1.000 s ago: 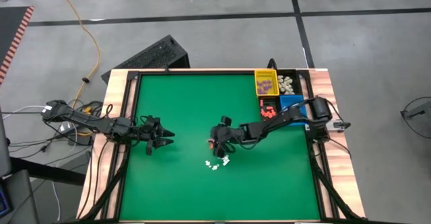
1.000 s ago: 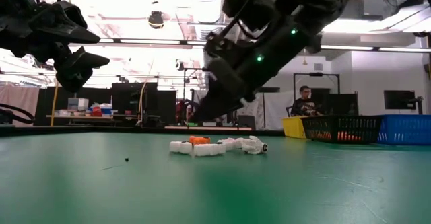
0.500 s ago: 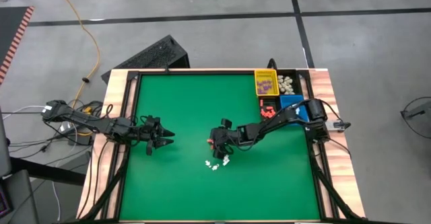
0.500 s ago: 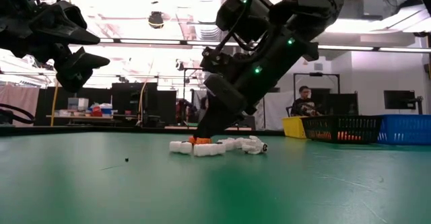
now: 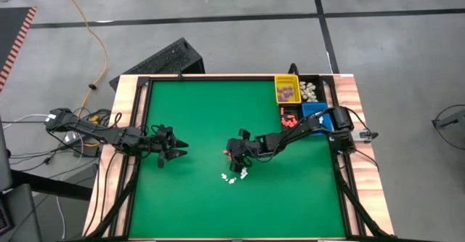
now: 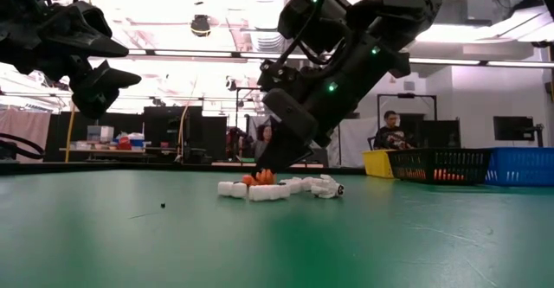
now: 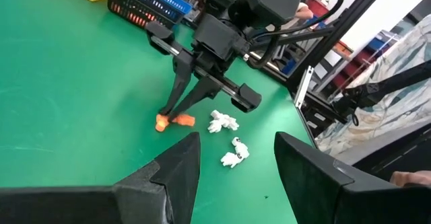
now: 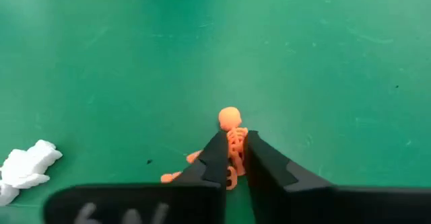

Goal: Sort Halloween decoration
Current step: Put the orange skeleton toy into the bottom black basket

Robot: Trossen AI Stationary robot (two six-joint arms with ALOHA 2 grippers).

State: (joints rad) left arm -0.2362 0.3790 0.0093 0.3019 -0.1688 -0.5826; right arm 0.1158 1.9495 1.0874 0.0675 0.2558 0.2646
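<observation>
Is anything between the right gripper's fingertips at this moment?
Yes. The right wrist view shows the right gripper closed on a small orange skeleton, on the green table.

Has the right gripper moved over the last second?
Yes. In the low view the right gripper has dropped to the green mat, beside the white trinkets, and is now closed on the orange skeleton trinket.

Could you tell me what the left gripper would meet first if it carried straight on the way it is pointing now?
Probably the right gripper, shut on an orange skeleton trinket, or the white trinkets beside it. The left gripper hovers open above the green table; depth is unclear.
</observation>
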